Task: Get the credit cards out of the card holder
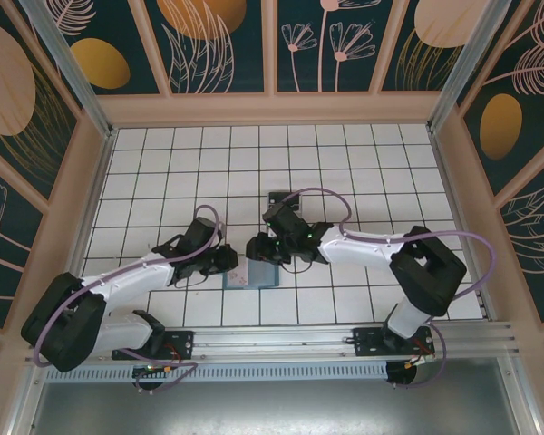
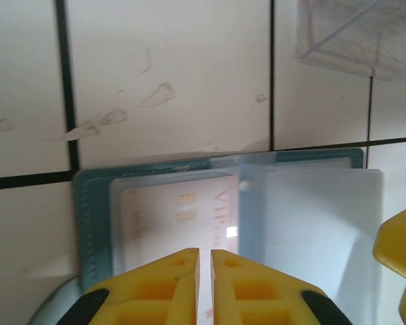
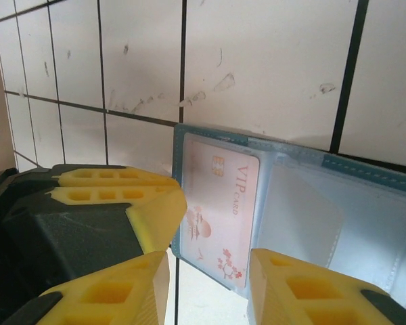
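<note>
The teal-blue card holder (image 1: 254,276) lies open on the white tiles, its pale sleeves up (image 3: 365,223). A pale pinkish-white VIP card (image 3: 220,203) sits in the left sleeve (image 2: 169,210). My left gripper (image 2: 204,256) is shut, with a hairline gap between the yellow fingers. Its tips rest at the holder's left edge, and whether they press on it I cannot tell. From the other side, my right gripper (image 3: 208,261) stands open, its fingers either side of the card's near end, with nothing between them. In the top view the two grippers (image 1: 227,260) (image 1: 257,246) meet over the holder.
A clear plastic tray (image 2: 352,34) stands just beyond the holder, towards the middle of the table (image 1: 279,196). One yellow finger (image 2: 399,250) of the right gripper enters the left wrist view at the right edge. Wooden walls enclose the tiled floor.
</note>
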Available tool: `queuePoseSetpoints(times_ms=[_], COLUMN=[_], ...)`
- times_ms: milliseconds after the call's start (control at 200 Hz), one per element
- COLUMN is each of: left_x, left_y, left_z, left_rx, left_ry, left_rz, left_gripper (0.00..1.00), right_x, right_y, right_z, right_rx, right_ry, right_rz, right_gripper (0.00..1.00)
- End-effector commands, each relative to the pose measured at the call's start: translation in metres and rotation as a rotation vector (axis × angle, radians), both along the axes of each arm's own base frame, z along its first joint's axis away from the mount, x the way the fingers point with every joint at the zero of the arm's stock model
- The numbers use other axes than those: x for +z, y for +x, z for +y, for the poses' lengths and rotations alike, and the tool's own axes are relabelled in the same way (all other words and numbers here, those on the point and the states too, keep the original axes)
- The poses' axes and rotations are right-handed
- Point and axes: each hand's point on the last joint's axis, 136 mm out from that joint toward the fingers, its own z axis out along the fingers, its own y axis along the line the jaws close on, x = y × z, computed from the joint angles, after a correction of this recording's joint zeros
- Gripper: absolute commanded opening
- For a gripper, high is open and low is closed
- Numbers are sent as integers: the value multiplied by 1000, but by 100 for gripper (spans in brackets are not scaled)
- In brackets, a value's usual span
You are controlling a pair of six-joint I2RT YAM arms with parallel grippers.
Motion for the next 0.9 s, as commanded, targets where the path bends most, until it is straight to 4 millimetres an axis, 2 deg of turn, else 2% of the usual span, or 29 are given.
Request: queuePoseSetpoints(times_ms=[0, 235, 335, 525, 896], left_x=[-7, -21, -23, -28, -39], left_y=[-7, -13, -14, -15, -21], left_z=[10, 16, 20, 32, 33], left_rx=[-9, -23, -21, -7, -16], left_ry=[32, 72, 103, 165, 179], left_rz=[12, 45, 51, 55, 93], left_gripper=[14, 15, 15, 15, 15], right_x=[9, 3, -6, -23, -49], right_y=[-2, -7, -8, -11, -17], right_z=[21, 39, 41, 36, 21], right_rx=[31, 74, 78, 76, 60], right_ry=[60, 70, 54, 13, -42], right_rz=[19, 59, 83, 110, 136], right_gripper=[37, 35, 34, 32, 26])
